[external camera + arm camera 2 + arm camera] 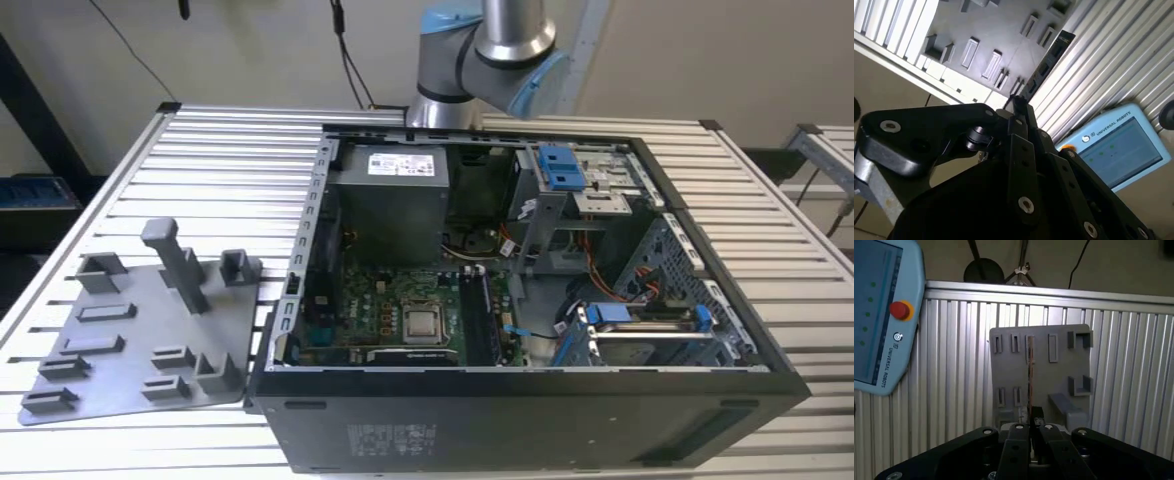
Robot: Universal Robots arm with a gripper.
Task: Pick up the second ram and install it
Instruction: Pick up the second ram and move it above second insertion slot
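Observation:
The second ram (pixel 1046 62) is a long dark stick that juts out from between my black fingers. In the first wrist view the ram (pixel 1030 370) shows edge-on as a thin line. My gripper (pixel 1031 424) is shut on its near end, and in the second wrist view the gripper (pixel 1019 107) is pinched on it too. The stick hangs in the air well above the grey holder tray (pixel 1059 377), apart from it. That tray (pixel 134 340) lies on the slatted table at the exterior view's left, with the tray (pixel 999 30) also behind the stick in the second wrist view.
An open black computer case (pixel 534 420) fills the table's middle, its green motherboard (pixel 400 310) lying flat inside. The robot arm (pixel 487 50) rises behind the case. A blue teach pendant (pixel 879 315) lies on the table at its edge; the pendant (pixel 1119 145) is in both wrist views.

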